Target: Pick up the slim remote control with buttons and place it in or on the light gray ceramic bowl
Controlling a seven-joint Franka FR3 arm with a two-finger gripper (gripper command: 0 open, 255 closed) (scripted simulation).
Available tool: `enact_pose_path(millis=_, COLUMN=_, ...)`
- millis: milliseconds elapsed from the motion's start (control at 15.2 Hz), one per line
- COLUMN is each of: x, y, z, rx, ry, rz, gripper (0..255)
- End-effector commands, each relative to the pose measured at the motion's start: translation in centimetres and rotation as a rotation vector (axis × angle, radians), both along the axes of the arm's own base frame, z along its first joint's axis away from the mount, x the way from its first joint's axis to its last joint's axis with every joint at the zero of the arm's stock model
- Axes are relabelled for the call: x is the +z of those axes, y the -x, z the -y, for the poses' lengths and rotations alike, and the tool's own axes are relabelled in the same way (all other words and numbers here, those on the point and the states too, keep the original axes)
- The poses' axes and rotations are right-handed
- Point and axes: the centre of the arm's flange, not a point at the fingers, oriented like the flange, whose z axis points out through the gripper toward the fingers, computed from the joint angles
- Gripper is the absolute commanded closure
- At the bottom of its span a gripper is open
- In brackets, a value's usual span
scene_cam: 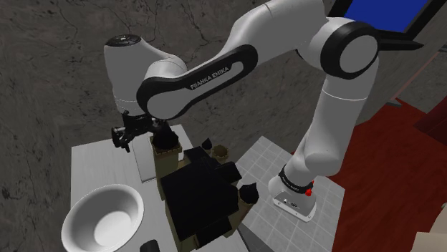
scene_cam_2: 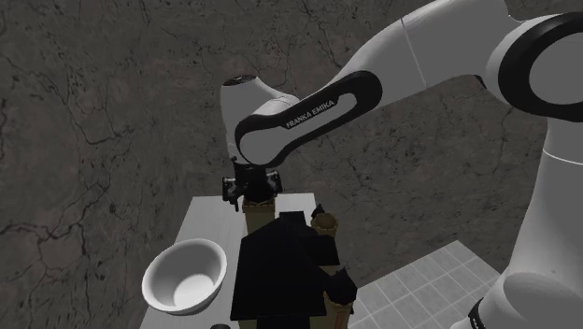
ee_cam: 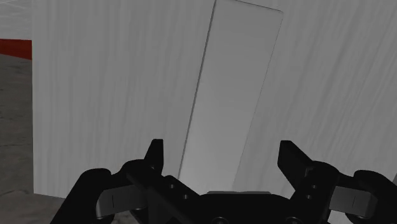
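The slim remote (ee_cam: 232, 95) is drawn as a plain pale grey slab with no buttons showing. It lies flat on the white table (ee_cam: 114, 95), and one end reaches in between the two fingers. My gripper (ee_cam: 222, 159) is open right above it, one black finger on each side, neither touching it. In the shoulder view the gripper (scene_cam: 131, 140) hangs low over the far part of the table (scene_cam: 93, 161). The light grey bowl (scene_cam: 102, 217) stands upright at the table's near left corner. The second exterior view shows the same bowl (scene_cam_2: 184, 274) left of the gripper (scene_cam_2: 248, 190).
A blocky black object (scene_cam: 203, 192) with tan pieces around it covers the table's right half, close beside the hand. It shows again in the second exterior view (scene_cam_2: 280, 271). Pale tiles (scene_cam: 266, 161) and a red floor (scene_cam: 390, 165) lie to the right.
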Motion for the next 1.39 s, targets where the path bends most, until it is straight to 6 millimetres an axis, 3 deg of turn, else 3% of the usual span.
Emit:
enact_pose_path(millis=0, x=-1.4, y=0.0, z=-0.3, rx=0.002, ry=0.006, rz=-0.001, gripper=0)
enact_pose_path(millis=396, x=-4.3, y=0.0, z=-0.3, rx=0.002, ry=0.006, rz=-0.001, gripper=0)
enact_pose_path(millis=858, x=-4.3, y=0.0, z=-0.3, rx=0.002, ry=0.006, rz=-0.001, gripper=0)
enact_pose_path(millis=924, x=-4.3, y=0.6, z=-0.2, rx=0.003, ry=0.004, rz=-0.001, gripper=255)
enact_pose_path(millis=1320, x=-3.9, y=0.4, z=-0.7, rx=0.001, ry=0.006, rz=0.001, gripper=255)
